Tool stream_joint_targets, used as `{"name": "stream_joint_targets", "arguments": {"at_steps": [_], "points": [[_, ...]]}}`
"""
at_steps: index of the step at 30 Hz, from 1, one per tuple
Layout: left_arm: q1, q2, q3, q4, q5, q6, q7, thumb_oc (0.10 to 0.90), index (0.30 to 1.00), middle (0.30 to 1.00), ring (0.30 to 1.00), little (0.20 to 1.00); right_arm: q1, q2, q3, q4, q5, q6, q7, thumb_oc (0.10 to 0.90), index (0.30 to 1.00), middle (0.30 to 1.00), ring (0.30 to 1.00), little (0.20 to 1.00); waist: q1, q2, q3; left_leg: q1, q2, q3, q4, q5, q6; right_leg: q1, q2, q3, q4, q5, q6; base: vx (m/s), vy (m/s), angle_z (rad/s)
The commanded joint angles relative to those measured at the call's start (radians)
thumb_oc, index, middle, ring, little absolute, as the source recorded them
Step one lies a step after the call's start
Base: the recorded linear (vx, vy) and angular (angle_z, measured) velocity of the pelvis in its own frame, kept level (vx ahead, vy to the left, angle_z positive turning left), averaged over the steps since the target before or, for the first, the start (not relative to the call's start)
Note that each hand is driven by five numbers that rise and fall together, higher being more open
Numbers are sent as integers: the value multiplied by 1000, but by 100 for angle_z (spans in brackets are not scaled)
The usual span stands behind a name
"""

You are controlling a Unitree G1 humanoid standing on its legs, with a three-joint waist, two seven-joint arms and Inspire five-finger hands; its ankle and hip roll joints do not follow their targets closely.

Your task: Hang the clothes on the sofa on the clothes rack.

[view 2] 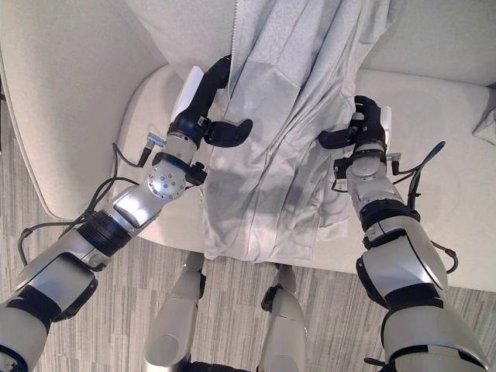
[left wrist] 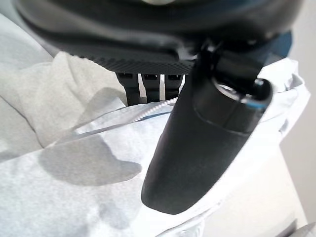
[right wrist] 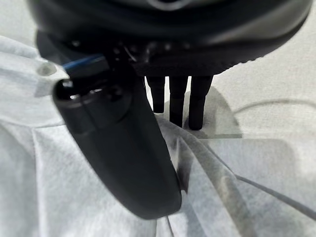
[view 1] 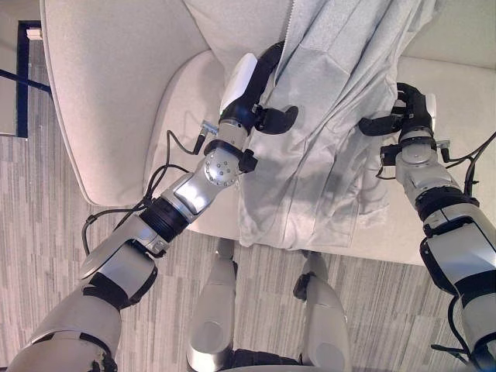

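A pale grey zip-up garment (view 1: 325, 116) is draped over the cream sofa (view 1: 116, 93), running from the backrest at about 12 o'clock down across the seat cushion and hanging over the front edge at about 6 o'clock, where its hem reaches toward the striped grey carpet (view 1: 46, 186). A line of zipper (view 1: 288, 23) shows near the garment's upper edge. The left hand (view 1: 260, 85) comes in from 8 o'clock and lies along the garment's left border, its fingers (left wrist: 148, 84) reaching straight up under the cloth edge while its thumb (view 1: 280, 118) sits on top of the fabric; from the wrist view the thumb presses down on the cloth with the fingers behind it, but the hand is still open around the garment's edge. The right hand (view 2: 364, 124) comes in from 4 o'clock at the garment's right border, its thumb (view 2: 335, 139) pointing across onto the cloth; in its wrist view the fingers (right wrist: 177, 101) point down into a fold by the seat cushion and the thumb lies over the fabric, again without nipping the cloth between them. The left hand is higher above the seat than the right, the two well apart, with the garment's body between them.
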State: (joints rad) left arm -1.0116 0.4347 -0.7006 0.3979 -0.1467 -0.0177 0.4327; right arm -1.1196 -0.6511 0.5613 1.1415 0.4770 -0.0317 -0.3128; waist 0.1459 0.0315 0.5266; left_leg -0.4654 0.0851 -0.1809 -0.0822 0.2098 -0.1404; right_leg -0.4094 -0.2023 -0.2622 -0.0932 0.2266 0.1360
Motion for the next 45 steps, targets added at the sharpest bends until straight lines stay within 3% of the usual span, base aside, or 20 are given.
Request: {"name": "stream_joint_targets", "arguments": {"at_steps": [1, 7, 11, 13, 14, 15, 22, 31, 36, 38, 40, 41, 45], "points": [[-119, 61, 18, 178, 11, 29, 68, 800, 900, 900, 900, 900, -244, 27, 92, 15, 52, 8, 0, 800, 900, 900, 900, 900, -10, -25, -7, 53, 38, -91, -5, -183, 32, 18, -89, 50, 6, -70, 72, -14, 9, -8], [-199, 112, -17, 269, 29, 34, 86, 800, 900, 900, 900, 900, -221, 70, 102, -160, 166, -59, 23, 800, 900, 900, 900, 900, -25, -44, -7, 37, 44, -81, -5, -180, 34, -8, -83, 63, 6, -66, 70, -13, 12, -12], [-252, 139, -45, 310, 62, 38, 76, 800, 900, 900, 900, 900, -208, 94, 171, -319, 215, -94, 94, 800, 900, 900, 900, 900, -31, -58, -7, 33, 50, -78, -5, -177, 33, -19, -78, 68, 6, -65, 67, -12, -7, -7], [-283, 143, -64, 343, 75, 41, 73, 800, 900, 900, 900, 900, -211, 107, 193, -367, 246, -106, 114, 569, 554, 554, 554, 554, -39, -65, -7, 31, 51, -76, -5, -175, 32, -25, -77, 73, 6, -64, 67, -25, -2, -9], [-298, 142, -76, 373, 79, 46, 69, 585, 578, 578, 578, 578, -213, 116, 198, -377, 258, -112, 116, 400, 300, 300, 300, 300, -41, -68, -7, 31, 52, -75, -5, -175, 31, -27, -76, 75, 6, -64, 67, -14, 0, -11], [-316, 139, -87, 399, 84, 51, 67, 400, 300, 300, 300, 300, -217, 129, 198, -384, 263, -120, 113, 400, 300, 300, 300, 300, -45, -71, -7, 30, 53, -74, -5, -174, 31, -29, -75, 77, 6, -63, 67, -22, 3, -10], [-399, 100, -120, 496, 58, 45, 65, 400, 300, 300, 300, 300, -231, 205, 180, -354, 300, -130, 96, 400, 300, 300, 300, 300, -61, -76, -7, 35, 55, -65, -5, -171, 30, -30, -74, 89, 6, -56, 70, -24, 12, -6], [-419, 147, -105, 482, 55, 31, 91, 400, 300, 300, 300, 300, -204, 171, 148, -391, 291, -155, 83, 400, 300, 300, 300, 300, -75, -81, -7, 51, 59, -55, -5, -175, 27, -20, -75, 94, 6, -54, 73, 0, 0, 0], [-344, 237, -15, 340, 67, 12, 147, 400, 300, 300, 300, 300, -131, 89, 83, -505, 235, -184, 59, 400, 300, 300, 300, 300, -73, -80, -7, 88, 60, -49, -5, -184, 26, 18, -76, 92, 6, -59, 74, 9, -8, -2], [-258, 283, 63, 230, 97, 5, 171, 400, 300, 300, 300, 300, -68, 31, 21, -579, 191, -196, 44, 400, 300, 300, 300, 300, -69, -76, -7, 124, 61, -47, -5, -192, 25, 57, -78, 88, 6, -65, 75, 13, -14, -2], [-251, 283, 67, 224, 99, 8, 171, 400, 300, 300, 300, 300, -63, 31, 21, -583, 189, -194, 43, 400, 300, 300, 300, 300, -69, -75, -7, 127, 61, -47, -5, -193, 25, 60, -78, 87, 6, -66, 75, 13, -19, -1], [-143, 350, 166, 91, 134, -4, 181, 400, 300, 300, 300, 300, 29, -36, -76, -704, 149, -210, 33, 400, 300, 300, 300, 300, -59, -69, -7, 175, 63, -43, -5, -204, 22, 113, -80, 77, 10, -74, 75, 40, -60, -2], [15, 406, 300, -48, 169, -10, 173, 400, 300, 300, 300, 300, 168, -105, -210, -858, 85, -219, 23, 400, 300, 300, 300, 300, -54, -64, -14, 245, 64, -42, -5, -220, 18, 184, -81, 66, 21, -93, 76, 52, -62, -2]]}}
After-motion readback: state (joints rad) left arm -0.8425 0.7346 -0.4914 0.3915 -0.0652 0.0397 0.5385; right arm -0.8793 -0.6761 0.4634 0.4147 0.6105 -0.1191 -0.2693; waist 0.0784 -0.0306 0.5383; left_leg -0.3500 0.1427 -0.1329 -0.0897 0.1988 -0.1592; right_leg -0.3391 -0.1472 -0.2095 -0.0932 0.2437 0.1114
